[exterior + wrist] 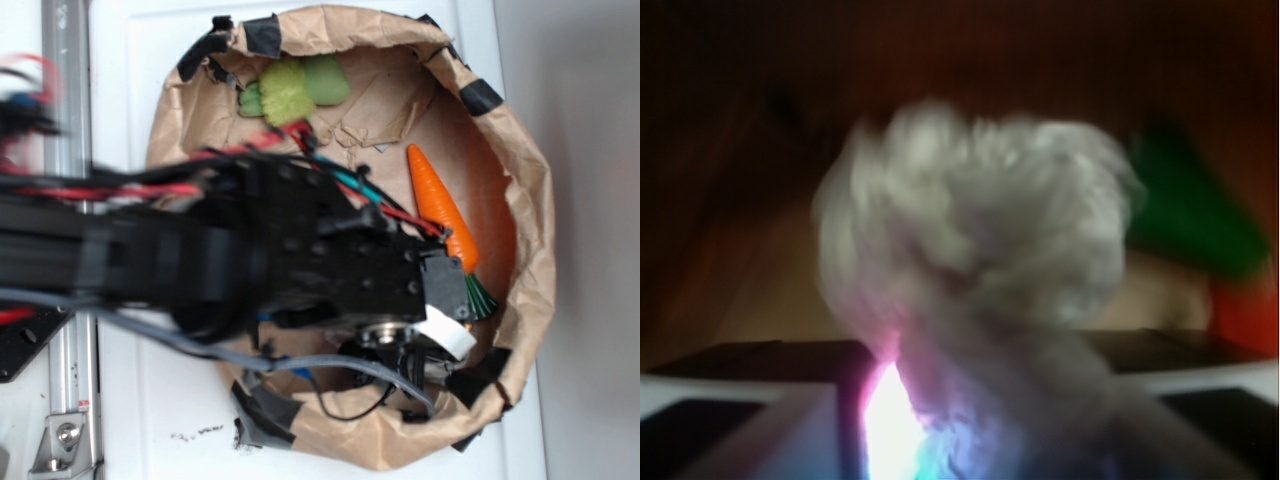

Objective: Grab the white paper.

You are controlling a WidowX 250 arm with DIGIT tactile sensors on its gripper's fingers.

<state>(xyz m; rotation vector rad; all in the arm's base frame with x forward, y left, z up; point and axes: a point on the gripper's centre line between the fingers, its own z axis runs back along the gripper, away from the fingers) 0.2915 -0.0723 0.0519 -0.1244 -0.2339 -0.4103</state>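
Observation:
The white paper (980,230) fills the middle of the wrist view as a blurred, wrinkled off-white wad. Its lower end narrows down between my two fingers (740,410), which press against it from both sides. My gripper (980,420) looks shut on the paper. In the exterior view the black arm covers the gripper (400,360), which points down into the front right part of the brown paper bag (530,200). From that side the paper is hidden under the arm.
An orange carrot (445,215) with a green top lies just right of the gripper inside the bag; its green top (1185,215) shows right of the wad. A green fuzzy toy (290,88) lies at the bag's far side. Black tape patches (480,97) edge the rim.

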